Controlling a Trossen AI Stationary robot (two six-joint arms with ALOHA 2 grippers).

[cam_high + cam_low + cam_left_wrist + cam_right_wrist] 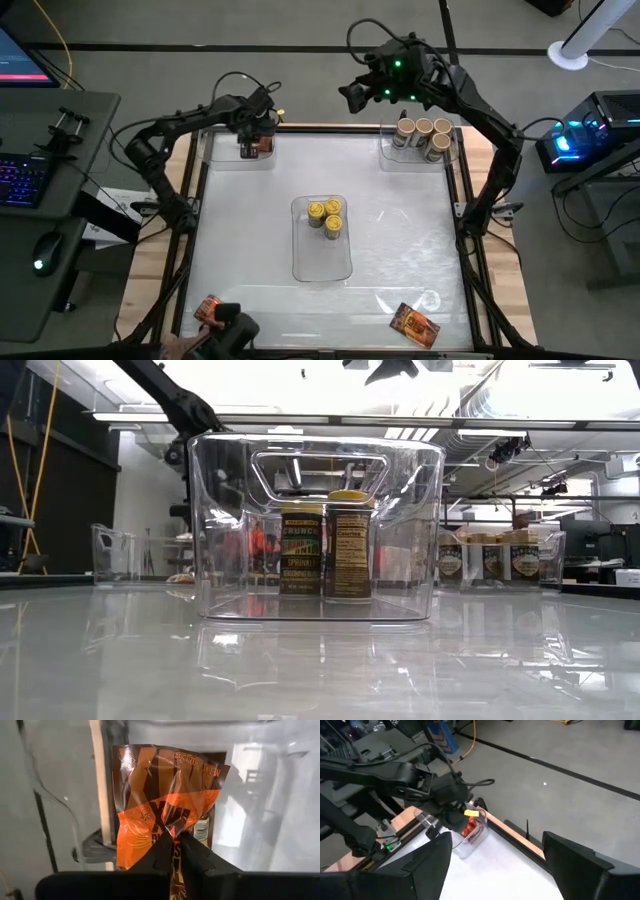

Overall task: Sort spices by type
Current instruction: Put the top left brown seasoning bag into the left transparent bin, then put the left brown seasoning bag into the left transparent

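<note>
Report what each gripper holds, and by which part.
Left gripper pinches an orange foil packet by one edge; right gripper holds nothing, open.

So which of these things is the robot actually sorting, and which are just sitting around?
Part of the job:
- foil packet held in the left gripper, over the far-left tray
- yellow-lidded jars in the middle tray
- beige-lidded jars in the far-right tray
- two loose packets, near-left and near-right

Just lying about:
- keyboard
- mouse
</note>
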